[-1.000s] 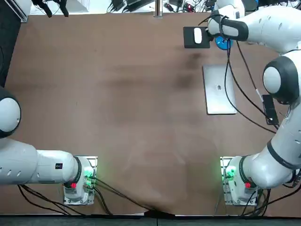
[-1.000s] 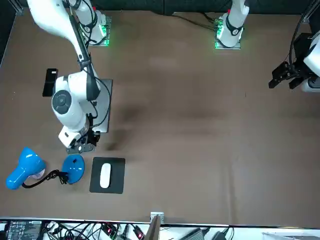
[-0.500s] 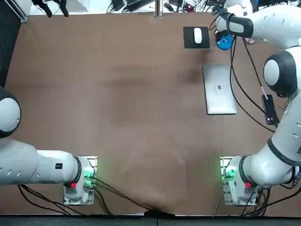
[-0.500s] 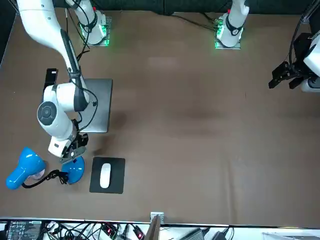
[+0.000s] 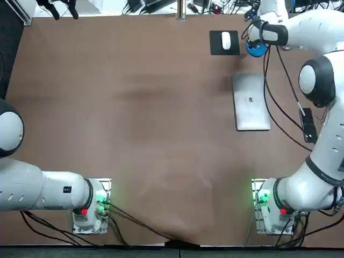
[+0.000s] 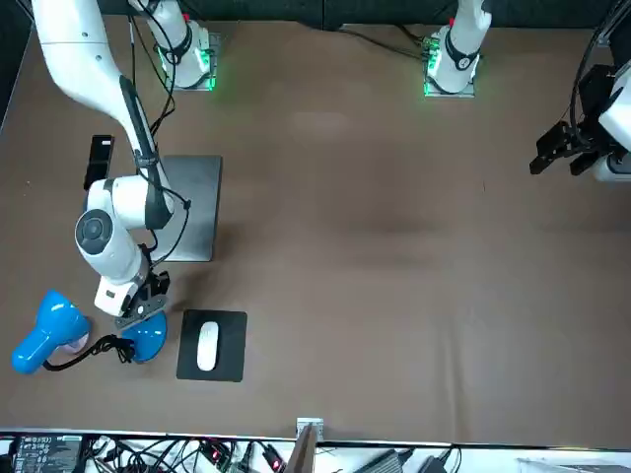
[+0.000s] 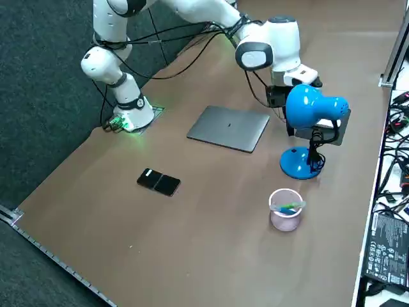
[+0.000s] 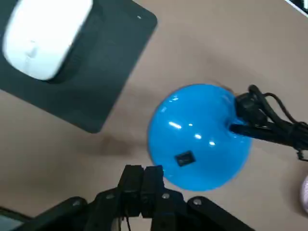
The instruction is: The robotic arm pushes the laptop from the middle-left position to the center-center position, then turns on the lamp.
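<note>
R gripper (image 8: 143,175), its 2 fingers pinched together w/ nothing held, hangs just over lamp base (image 8: 199,137), tips near the dark switch (image 8: 184,158); prob. closed to make 1 blunt poker. The laptop (image 5: 251,102) lies flat, lid down, near the lamp on robot's side.

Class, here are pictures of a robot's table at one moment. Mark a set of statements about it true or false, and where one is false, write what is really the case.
1. The laptop lies closed on the table. True.
2. The mouse sits on the laptop. False: it sits on the dark mouse pad.
3. The right gripper has its fingers shut, right by the edge of the blue lamp base. True.
4. The phone lies on the mouse pad. False: it lies on the bare table, beside the laptop.
5. A cup stands near the lamp base. True.
</note>
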Available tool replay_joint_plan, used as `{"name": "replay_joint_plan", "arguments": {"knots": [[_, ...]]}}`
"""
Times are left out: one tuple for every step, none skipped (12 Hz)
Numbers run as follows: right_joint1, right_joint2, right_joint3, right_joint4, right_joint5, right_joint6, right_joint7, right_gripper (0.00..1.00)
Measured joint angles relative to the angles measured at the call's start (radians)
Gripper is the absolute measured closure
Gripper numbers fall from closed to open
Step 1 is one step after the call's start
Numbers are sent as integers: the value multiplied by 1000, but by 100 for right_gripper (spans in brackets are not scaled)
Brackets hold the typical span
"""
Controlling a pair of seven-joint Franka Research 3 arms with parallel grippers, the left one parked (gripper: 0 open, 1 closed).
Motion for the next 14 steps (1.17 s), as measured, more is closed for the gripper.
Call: {"name": "replay_joint_plan", "arguments": {"knots": [[-9,7,0,0,-18,14,0,98],[-19,14,0,1,-31,25,0,98],[-27,21,0,1,-37,30,-1,98],[-33,27,0,2,-40,34,-2,98],[-38,33,0,2,-41,37,-2,98],[-41,38,0,2,-42,41,-2,98],[-42,42,0,2,-42,46,-2,98],[-42,46,0,2,-42,51,-2,98],[-42,48,0,2,-42,55,-2,98],[-42,49,0,2,-42,56,-2,98],[-42,49,0,3,-42,57,-2,98],[-42,49,0,5,-42,59,-2,98],[-42,49,0,10,-42,60,-2,98],[-42,49,0,16,-42,60,-2,98]]}}
